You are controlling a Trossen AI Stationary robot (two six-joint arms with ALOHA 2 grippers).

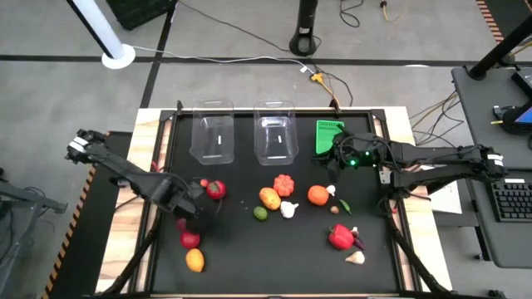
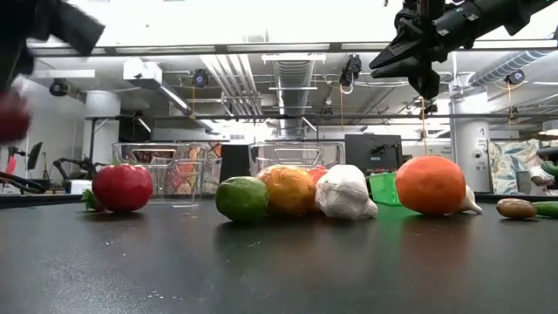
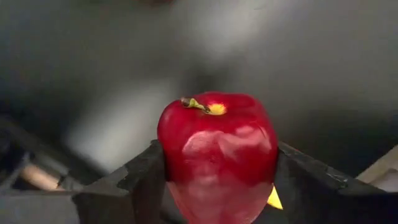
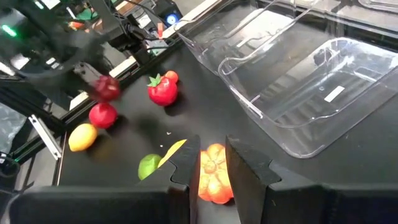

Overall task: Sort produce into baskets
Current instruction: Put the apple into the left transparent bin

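red apple (image 3: 217, 155) | clamped in left jaws | right jaws partly open, empty | no legible writing

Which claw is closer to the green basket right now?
Right. The right claw hangs beside the green basket, while the left claw is across the table, gripping a red apple.

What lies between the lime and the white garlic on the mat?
In the low view, an orange-yellow fruit sits between the lime and the garlic; the high view confirms it.
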